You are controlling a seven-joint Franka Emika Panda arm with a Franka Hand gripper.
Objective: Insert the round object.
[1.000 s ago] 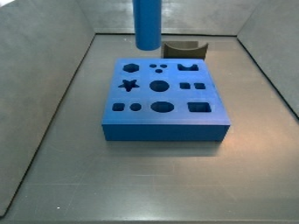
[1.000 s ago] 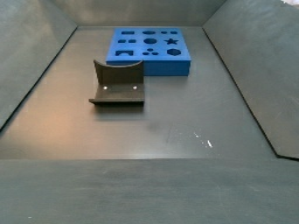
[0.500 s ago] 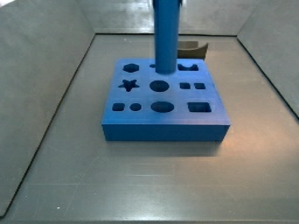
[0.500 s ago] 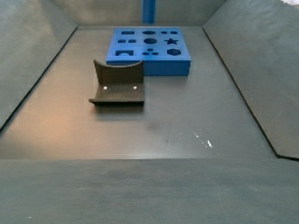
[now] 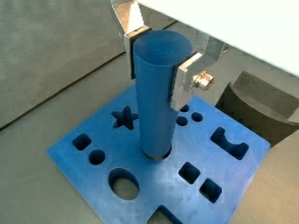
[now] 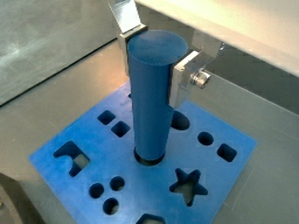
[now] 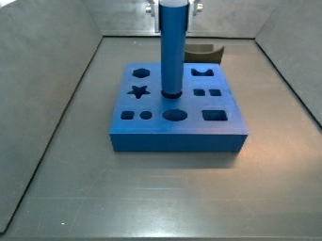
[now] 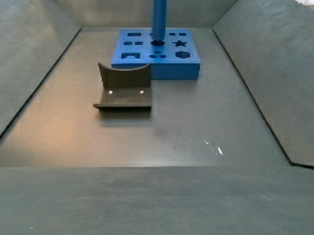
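Side views first, nearest item: the fixture (image 8: pixel 123 88), a dark bracket on its base plate, stands on the bare grey floor (image 8: pixel 185 138), close to the blue block. We see it again behind the block in a side view, and as a dark shape beside the block in a wrist view.

Next back: the blue block (image 7: pixel 176 113), flat, with shaped holes across its top, among them a star (image 7: pixel 139 91), a hexagon and several round and square cut-outs. It sits between the sloping bin walls (image 7: pixel 51 141) with open floor on every side but the fixture's.

Over the block: the round object (image 7: pixel 172 52), a long smooth blue cylinder, upright, its lower end at a round hole (image 6: pixel 149 157) near the block's middle. Both wrist views show the base ringed by the hole's dark rim, so we judge it just above the hole, not yet entered; its whole length stands clear above the block.

Above: the gripper (image 5: pixel 163 54), clamped on the round object near its top, a silver finger plate (image 5: pixel 191 80) flat against one side and another plate at the far side.

Handling, as we judge it: rigid, light, slick-sided, so it may slip in the pads under a downward push; the high grip leaves a long lever, and any tilt could bind the tip against the hole's edge.

Room: plenty overhead and around; neighbouring holes lie close, so only a straight vertical descent suits.
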